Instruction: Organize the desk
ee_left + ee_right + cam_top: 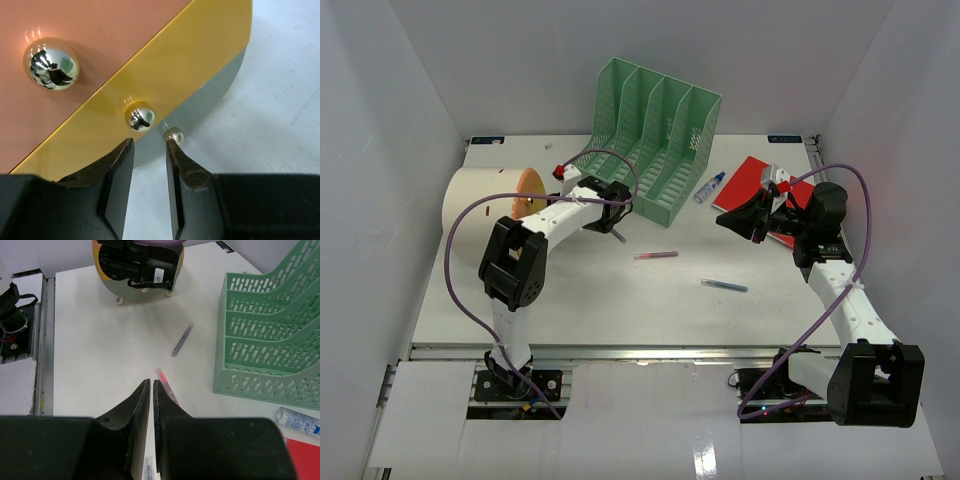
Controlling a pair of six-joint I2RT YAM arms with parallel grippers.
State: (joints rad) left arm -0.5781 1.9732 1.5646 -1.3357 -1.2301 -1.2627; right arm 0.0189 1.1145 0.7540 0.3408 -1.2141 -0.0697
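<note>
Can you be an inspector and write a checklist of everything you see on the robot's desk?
Surface: white desk, loose pens in the middle, with a silver rail along the front.
Job's things: green file rack at the back; rounded drawer box on the left.
Clutter: red pen and blue pen lying loose; white tube beside a red notebook.
Claws: left claw open, right up at the drawer box's shiny knobs, holding nothing; right claw shut, holding nothing.
Cables: a purple cable loops off each arm.
Surroundings: plain white walls.
</note>
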